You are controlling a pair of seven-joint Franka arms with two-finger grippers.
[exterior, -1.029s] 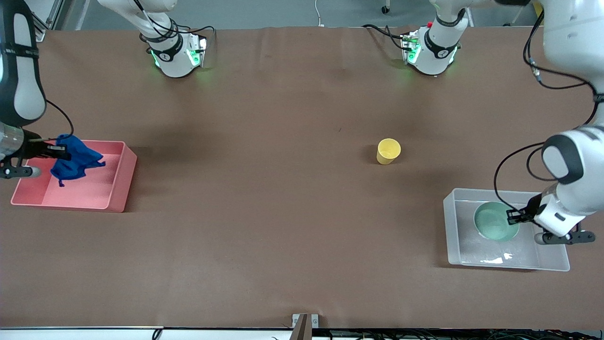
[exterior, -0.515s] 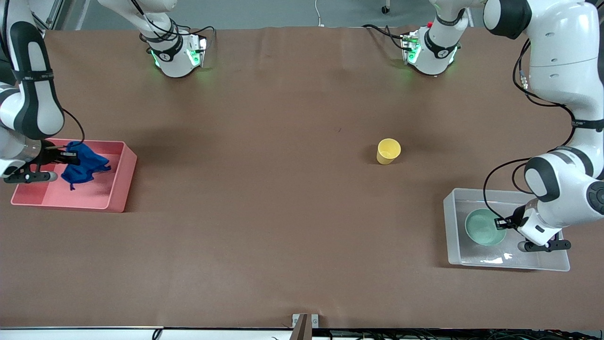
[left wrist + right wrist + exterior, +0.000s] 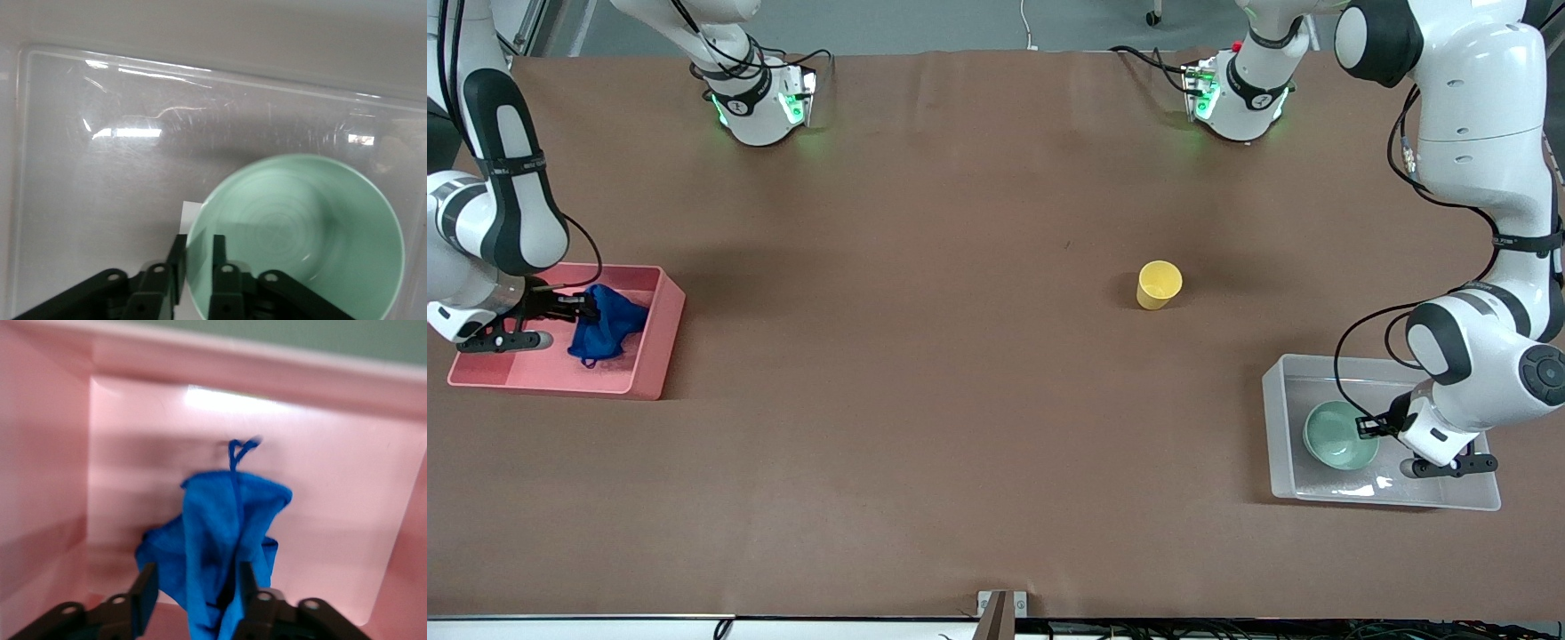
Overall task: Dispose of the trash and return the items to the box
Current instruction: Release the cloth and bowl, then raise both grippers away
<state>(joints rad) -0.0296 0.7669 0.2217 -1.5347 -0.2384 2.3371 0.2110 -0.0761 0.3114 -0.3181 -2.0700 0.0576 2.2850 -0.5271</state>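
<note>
No legible text, label, brand, number or sign appears in any view. The small white square sticker (image 3: 189,212) on the floor of the large translucent clear plastic rectangular tub (image 3: 1279,427) shows only a bare corner beside the pale mint-green round bowl (image 3: 300,233); no print can be read on it. The dark band (image 3: 520,163) on the right arm carries small marks, too small to read.
</note>
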